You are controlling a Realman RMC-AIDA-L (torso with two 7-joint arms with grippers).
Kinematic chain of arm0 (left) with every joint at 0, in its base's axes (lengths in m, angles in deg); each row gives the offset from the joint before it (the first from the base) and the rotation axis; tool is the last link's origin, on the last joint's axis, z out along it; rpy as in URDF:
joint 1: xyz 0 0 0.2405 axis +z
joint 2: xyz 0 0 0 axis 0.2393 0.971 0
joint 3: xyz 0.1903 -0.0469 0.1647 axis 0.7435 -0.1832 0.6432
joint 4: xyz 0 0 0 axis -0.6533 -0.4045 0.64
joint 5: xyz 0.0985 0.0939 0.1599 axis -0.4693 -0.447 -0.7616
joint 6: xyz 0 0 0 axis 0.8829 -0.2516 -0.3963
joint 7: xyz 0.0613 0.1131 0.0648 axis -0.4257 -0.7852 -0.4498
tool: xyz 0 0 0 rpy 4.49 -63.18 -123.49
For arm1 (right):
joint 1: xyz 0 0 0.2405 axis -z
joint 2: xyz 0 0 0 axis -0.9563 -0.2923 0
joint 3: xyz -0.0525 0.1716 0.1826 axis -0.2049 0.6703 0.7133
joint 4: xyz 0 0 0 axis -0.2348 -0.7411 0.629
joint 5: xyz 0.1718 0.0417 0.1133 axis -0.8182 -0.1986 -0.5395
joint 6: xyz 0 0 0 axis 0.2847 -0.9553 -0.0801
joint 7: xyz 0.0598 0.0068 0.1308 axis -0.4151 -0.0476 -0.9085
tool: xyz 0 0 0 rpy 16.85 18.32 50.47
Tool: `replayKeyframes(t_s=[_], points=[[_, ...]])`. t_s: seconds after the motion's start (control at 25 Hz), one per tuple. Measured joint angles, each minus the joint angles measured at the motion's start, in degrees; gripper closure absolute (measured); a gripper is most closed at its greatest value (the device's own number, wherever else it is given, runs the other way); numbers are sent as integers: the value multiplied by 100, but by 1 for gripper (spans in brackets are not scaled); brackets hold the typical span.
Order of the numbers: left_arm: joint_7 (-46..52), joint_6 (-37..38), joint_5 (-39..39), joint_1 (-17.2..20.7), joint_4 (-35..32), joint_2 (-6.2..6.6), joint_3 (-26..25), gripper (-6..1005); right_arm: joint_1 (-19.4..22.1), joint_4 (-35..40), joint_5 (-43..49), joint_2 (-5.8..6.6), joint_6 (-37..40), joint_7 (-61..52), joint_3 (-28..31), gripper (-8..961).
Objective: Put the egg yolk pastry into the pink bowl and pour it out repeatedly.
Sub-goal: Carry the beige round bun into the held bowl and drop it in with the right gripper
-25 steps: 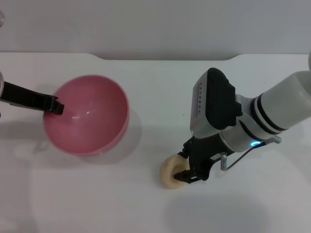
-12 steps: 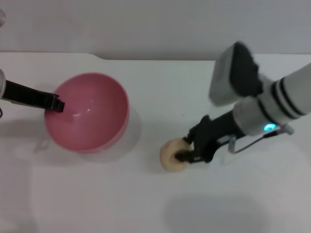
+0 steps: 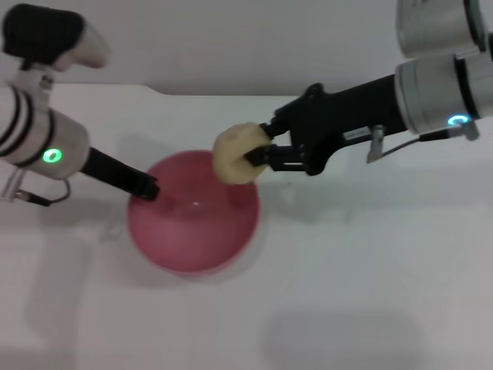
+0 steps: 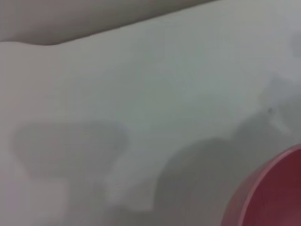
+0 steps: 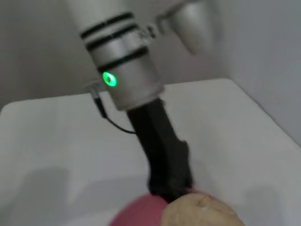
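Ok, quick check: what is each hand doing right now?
Left hand: closed on the pink bowl's rim.
Right hand: closed on the egg yolk pastry, held above the bowl.

White table, grey wall

The pink bowl sits on the counter left of the frame's centre. The left gripper meets its left rim. The egg yolk pastry, held in the right gripper, hangs over the bowl's upper right rim.
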Motion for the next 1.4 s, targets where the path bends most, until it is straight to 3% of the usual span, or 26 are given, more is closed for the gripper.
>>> replayKeyframes(t_s=[0.32,0.48,0.72,1.0,1.4], points=[[273,50,208,-293,-31,-24,793,1000,-198,-208,88,-17,-306,1,-1014,695],[287,50,360,-358,-103,-11,957,1000,-178,-245,89,-25,-373,-75,-1074,677],[245,82,367,-372,-126,-4,929,1000,-12,-225,46,-36,-399,-335,-702,437],[167,100,392,-412,-128,2,965,999,-27,-280,90,-35,-358,-394,-738,419],[155,128,432,-507,-129,-6,1194,1000,-435,-374,986,-21,-681,-1336,-1287,393]])
